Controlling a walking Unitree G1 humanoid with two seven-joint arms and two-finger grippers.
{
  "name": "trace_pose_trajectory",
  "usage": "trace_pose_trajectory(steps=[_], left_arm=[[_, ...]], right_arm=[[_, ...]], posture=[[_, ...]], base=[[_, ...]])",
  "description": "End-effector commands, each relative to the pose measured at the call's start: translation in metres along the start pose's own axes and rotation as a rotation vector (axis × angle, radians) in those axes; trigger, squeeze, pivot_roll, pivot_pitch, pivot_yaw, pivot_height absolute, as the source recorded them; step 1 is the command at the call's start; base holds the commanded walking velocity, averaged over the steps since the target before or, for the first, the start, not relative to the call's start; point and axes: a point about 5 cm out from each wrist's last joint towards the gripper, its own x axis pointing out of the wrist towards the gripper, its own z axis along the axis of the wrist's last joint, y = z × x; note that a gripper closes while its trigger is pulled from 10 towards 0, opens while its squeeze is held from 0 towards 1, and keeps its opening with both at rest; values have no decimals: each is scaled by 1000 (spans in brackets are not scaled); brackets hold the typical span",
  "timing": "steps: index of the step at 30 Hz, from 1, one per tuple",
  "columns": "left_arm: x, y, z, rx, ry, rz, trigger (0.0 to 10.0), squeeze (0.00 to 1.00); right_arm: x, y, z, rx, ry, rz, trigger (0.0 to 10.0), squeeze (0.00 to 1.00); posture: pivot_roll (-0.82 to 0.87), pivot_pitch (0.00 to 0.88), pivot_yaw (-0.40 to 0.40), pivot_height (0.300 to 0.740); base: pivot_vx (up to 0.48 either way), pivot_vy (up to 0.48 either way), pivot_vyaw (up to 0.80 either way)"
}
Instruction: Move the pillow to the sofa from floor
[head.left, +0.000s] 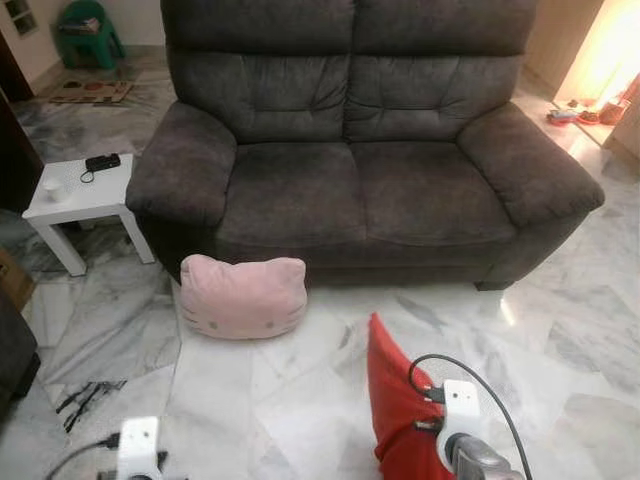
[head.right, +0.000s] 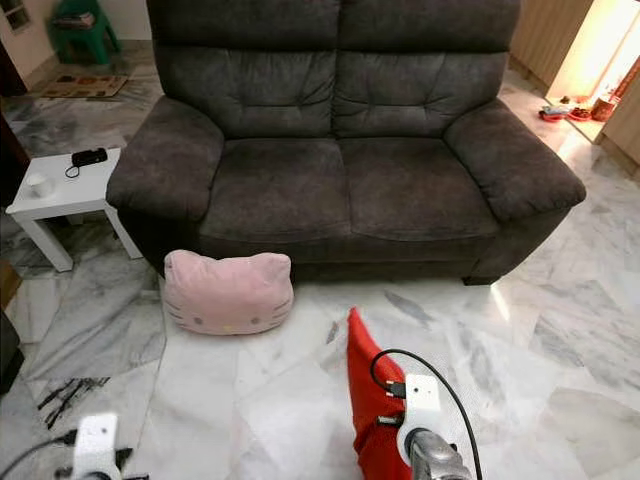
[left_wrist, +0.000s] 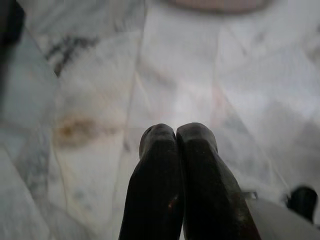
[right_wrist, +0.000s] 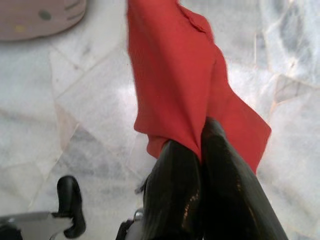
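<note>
Clamping a red cloth (right_wrist: 175, 85) between its 2 black fingers, the right gripper (right_wrist: 200, 150) sits low and closest in, the cloth standing up over the marble floor (head.left: 300, 400). The left gripper (left_wrist: 176, 137) hangs over bare tiles with its fingers pressed together on nothing. Farther out, the pink cat-face pillow (head.left: 243, 297) lies on the floor, upright against the front of the sofa (head.left: 360, 190) below its left armrest, so the move looks not yet begun: the pillow is ungrasped and both seat cushions are bare. By my reading, the right gripper is occupied, leaving the left as the free one. Open tiles run between the robot and the pillow. A white side table (head.left: 75, 195) carrying a black device (head.left: 102, 161) stands near the left armrest, narrowing the room there, and dark streaks (head.left: 88, 397) mark the floor nearer on the left.
</note>
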Motion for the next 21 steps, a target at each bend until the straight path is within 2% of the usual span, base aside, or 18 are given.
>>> trace_pose_trajectory(steps=[1,2,4,7,10,14,18,20,21], left_arm=[[3,5,18,23,-88,-18,10000,0],[4,9,34,42,-161,-36,10000,0],[5,13,50,65,-228,-50,10000,0],[2,14,79,103,-355,-126,10000,0],[-2,8,92,163,-397,-221,10000,0],[-13,-6,101,248,-428,-370,10000,0],[-22,-11,108,267,-433,-451,10000,0],[-30,-15,111,291,-425,-521,10000,0],[-30,-15,111,291,-425,-521,10000,0]], right_arm=[[-2,-24,32,-39,-147,-31,10000,0],[-5,-39,48,-85,-199,-30,10000,0],[-6,-42,62,-124,-237,-23,10000,0],[-10,-46,100,-161,-343,27,10000,0],[-15,-43,126,-230,-400,102,10000,0],[-23,-27,153,-371,-459,325,10000,0],[-30,-18,168,-449,-492,464,10000,0],[-35,-13,173,-509,-474,597,10000,0],[-35,-13,173,-509,-474,597,10000,0]], posture=[[107,0,-60,740],[111,0,-60,740],[111,0,-56,740],[113,0,-56,740],[115,0,-57,740],[120,0,-56,740],[124,0,-57,740],[121,0,-56,740],[121,0,-56,740]], base=[[0,0,0],[0,0,0],[0,0,0],[0,0,0],[0,0,0],[0,0,0],[0,0,0],[0,0,0],[0,0,0]])
